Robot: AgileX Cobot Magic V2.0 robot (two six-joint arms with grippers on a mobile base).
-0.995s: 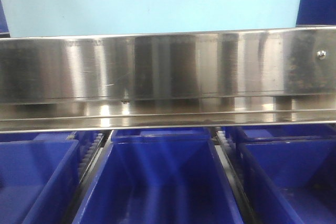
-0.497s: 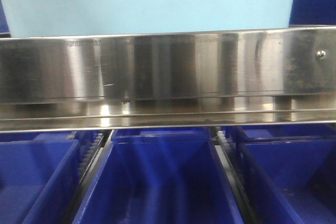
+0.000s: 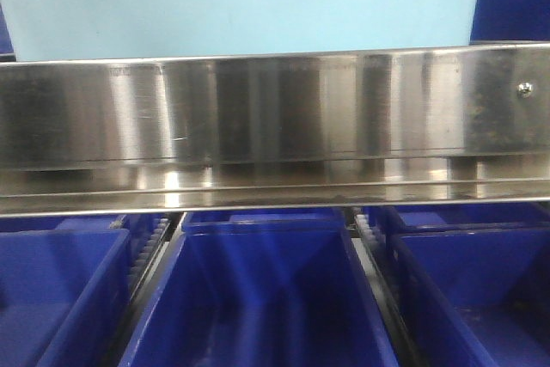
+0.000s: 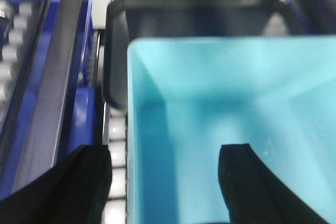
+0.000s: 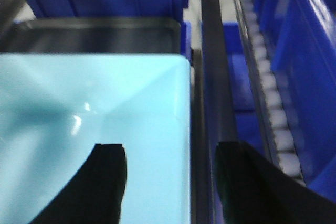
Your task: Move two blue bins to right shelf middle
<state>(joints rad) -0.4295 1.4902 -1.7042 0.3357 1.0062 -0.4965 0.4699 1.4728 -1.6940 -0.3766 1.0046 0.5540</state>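
A light blue bin (image 3: 249, 2) sits on the upper level, behind the steel shelf rail (image 3: 275, 109). In the left wrist view my left gripper (image 4: 160, 182) is open and straddles the bin's left wall (image 4: 139, 129), one finger outside over the rollers and one inside the bin. In the right wrist view my right gripper (image 5: 170, 182) is open and straddles the bin's right wall (image 5: 181, 129), one finger inside and one outside. Neither finger pair visibly presses the wall. A black bin (image 4: 199, 19) stands just beyond the light blue one and also shows in the right wrist view (image 5: 94, 35).
Dark blue bins stand on the lower level at left (image 3: 60, 298), middle (image 3: 258, 298) and right (image 3: 481, 290). White rollers (image 4: 116, 145) and a dark rail run left of the bin. More rollers (image 5: 268, 93) and dark blue bins (image 5: 310, 51) lie to its right.
In the front view the light blue bin's right edge has drawn a little to the left, showing more dark blue behind it. The lower bins have not moved.
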